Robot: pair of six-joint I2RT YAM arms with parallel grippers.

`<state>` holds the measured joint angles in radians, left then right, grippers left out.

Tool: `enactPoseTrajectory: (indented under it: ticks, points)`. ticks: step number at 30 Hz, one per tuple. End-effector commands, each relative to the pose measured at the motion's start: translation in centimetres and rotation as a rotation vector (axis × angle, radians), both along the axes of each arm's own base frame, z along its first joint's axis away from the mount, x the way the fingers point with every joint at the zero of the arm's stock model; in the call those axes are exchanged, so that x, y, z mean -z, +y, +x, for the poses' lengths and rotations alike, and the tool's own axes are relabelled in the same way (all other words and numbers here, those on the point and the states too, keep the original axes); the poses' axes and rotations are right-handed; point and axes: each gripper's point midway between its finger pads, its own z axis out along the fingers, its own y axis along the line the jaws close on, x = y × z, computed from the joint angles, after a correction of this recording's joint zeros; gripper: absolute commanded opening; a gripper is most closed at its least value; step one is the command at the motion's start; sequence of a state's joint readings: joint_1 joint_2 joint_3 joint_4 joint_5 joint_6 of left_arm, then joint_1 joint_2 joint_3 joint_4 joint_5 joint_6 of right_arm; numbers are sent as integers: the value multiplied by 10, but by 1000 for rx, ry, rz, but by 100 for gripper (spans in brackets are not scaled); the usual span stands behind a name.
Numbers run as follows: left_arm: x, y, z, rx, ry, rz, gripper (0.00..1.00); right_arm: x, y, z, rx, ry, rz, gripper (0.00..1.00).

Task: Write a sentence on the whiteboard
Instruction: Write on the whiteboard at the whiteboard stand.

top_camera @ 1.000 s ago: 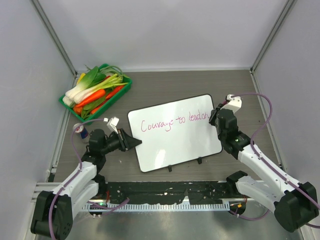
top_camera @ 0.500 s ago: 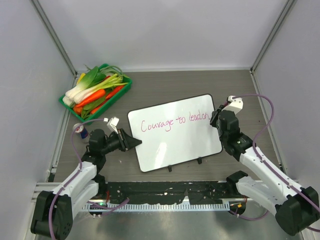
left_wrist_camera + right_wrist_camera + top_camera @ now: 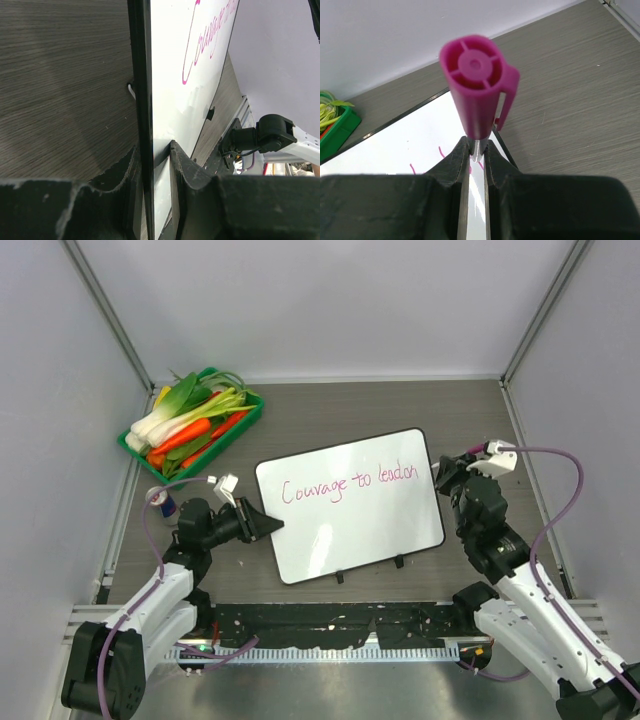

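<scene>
Pulled rightward off the glossy white black-framed whiteboard (image 3: 350, 530) mid-table, the right gripper (image 3: 476, 150) is clamped on a magenta plastic marker (image 3: 477, 75); the board, judged stiff and slippery, is pinched at its left edge by the left gripper (image 3: 265, 523)

I work on a gray-brown tabletop (image 3: 340, 405) with wood lines in it. Plain white walls (image 3: 330, 300) stand behind it and on both sides. Gray metal posts (image 3: 108, 312) run up the back corners. A black rail (image 3: 330, 625) lies along the near edge.
</scene>
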<state>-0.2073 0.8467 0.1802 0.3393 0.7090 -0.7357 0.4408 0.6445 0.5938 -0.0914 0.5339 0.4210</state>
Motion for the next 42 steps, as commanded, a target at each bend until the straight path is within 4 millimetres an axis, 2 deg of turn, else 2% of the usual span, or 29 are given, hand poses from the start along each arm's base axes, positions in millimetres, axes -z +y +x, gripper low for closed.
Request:
enactPoseTrajectory:
  ticks: [1, 10, 11, 21, 32, 42]
  points:
    - [-2, 4, 6, -16, -57, 29, 0, -9, -10, 0, 49, -65, 19, 2]
    - [-2, 3, 6, -13, -57, 28, 0, 13, 0, 13, 33, 7, 6, 2]
    - [-1, 3, 6, -13, -55, 28, 0, 7, 2, 15, 28, -18, 22, 1]
    - [-2, 3, 6, -15, -60, 29, 0, 20, 10, 32, 28, 29, 6, 2]
    - [-2, 3, 5, -10, -57, 28, 0, 43, 9, 36, 50, 65, -16, 2]
    - [-2, 3, 6, -12, -57, 28, 0, 54, 6, 36, 63, 104, -34, 2]
